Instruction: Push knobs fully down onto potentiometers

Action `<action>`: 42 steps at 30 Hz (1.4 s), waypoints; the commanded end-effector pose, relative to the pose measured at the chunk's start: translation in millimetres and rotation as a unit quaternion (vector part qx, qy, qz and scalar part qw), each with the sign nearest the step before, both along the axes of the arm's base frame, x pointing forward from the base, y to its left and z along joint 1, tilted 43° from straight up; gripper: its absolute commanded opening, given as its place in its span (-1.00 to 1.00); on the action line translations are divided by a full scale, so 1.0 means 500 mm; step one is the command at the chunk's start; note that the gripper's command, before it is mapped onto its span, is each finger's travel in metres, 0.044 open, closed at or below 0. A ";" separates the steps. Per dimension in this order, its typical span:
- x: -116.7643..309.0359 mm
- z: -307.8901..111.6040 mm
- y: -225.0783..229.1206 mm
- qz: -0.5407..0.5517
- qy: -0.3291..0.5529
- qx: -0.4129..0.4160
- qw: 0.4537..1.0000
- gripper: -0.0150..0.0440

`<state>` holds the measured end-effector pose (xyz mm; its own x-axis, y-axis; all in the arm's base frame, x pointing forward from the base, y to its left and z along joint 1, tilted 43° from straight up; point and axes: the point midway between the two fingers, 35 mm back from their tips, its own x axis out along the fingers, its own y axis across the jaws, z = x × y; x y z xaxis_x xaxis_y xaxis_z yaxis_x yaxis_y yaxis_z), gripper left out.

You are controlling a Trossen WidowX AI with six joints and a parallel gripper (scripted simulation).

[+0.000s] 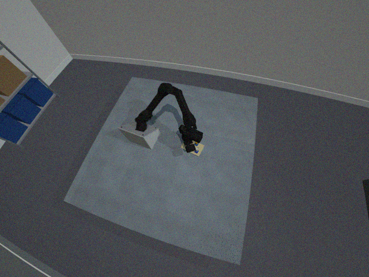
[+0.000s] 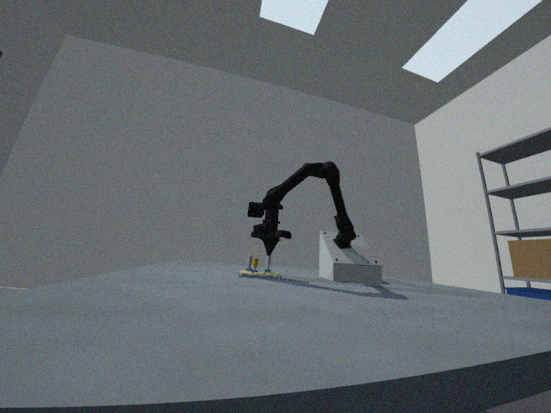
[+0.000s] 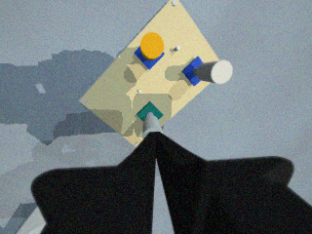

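Observation:
The circuit board stands low over the table. An orange knob is over a blue potentiometer. A grey post with a white top rises from a second blue potentiometer. A light grey post rises from a teal potentiometer. My gripper is shut with nothing visible between its fingers. It points down, its tips at the top of the light grey post. The tips hide that top, and contact is unclear.
The arm's pale wedge-shaped base stands beside the board. Small pins stick up between the potentiometers. A shelf rack with blue bins stands beyond the table.

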<state>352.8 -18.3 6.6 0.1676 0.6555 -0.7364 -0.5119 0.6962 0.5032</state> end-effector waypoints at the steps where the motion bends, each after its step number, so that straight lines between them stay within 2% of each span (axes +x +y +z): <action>1: -0.002 0.000 0.001 -0.001 0.002 0.002 1.000 -0.49; 42: 0.004 -0.027 0.026 0.000 0.002 0.002 1.000 -0.49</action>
<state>352.6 -14.4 0.2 0.1765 0.6553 -0.7345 -0.4981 0.7030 0.5076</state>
